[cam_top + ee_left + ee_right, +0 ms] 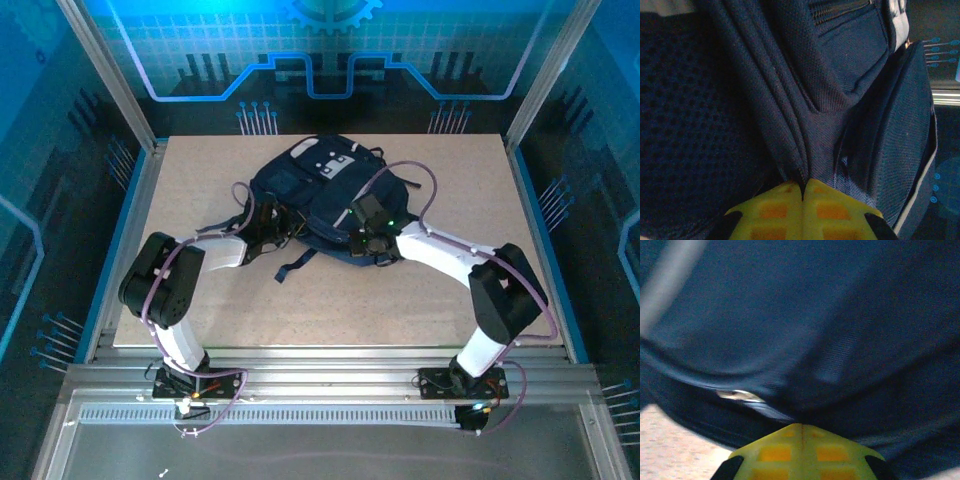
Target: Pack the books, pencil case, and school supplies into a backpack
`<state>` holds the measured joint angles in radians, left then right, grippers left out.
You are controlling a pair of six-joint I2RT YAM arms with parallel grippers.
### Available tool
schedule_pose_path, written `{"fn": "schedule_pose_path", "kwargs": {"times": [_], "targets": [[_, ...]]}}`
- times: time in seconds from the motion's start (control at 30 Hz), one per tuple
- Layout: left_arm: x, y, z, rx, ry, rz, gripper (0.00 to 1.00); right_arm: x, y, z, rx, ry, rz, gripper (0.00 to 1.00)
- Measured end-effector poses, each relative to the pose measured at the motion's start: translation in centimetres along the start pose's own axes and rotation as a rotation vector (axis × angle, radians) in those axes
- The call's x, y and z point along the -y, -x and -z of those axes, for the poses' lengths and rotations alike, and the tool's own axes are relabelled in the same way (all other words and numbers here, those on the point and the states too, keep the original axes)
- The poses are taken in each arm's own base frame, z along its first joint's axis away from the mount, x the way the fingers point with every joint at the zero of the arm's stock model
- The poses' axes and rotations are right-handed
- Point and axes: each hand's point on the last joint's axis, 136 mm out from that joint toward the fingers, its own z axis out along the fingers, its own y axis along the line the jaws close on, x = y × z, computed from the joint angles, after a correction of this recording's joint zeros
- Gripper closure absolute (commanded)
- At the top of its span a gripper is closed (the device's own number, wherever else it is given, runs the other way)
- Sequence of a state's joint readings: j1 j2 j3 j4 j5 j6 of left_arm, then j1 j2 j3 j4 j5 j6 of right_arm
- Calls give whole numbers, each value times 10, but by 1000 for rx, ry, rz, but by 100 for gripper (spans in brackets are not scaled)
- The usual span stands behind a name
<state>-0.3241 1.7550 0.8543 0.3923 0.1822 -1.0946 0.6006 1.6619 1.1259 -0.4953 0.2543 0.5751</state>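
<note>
Workspace around me. My bench [420, 300], a pale speckled board, sits inside an aluminium frame [330, 378]. Beyond its far edge stands a blue-lit back wall [180, 50] with grid, circuit lines and a gear emblem [332, 10]; dark blue panels [50, 200] flank both sides.

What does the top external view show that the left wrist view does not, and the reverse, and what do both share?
Top external, not left wrist: the whole backpack lying on the table, with both arms reaching to it. Left wrist, not top external: close up, the left gripper shut on a fold of its fabric, with a zipper beyond. Both: navy backpack fabric.
</note>
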Motion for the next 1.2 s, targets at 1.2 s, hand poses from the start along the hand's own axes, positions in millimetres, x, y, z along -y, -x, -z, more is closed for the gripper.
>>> {"fn": "schedule_pose_path", "kwargs": {"times": [1.2], "targets": [[-9,33,4,20,43,-12,100,-85,22,-13,68,168,313,62]]}}
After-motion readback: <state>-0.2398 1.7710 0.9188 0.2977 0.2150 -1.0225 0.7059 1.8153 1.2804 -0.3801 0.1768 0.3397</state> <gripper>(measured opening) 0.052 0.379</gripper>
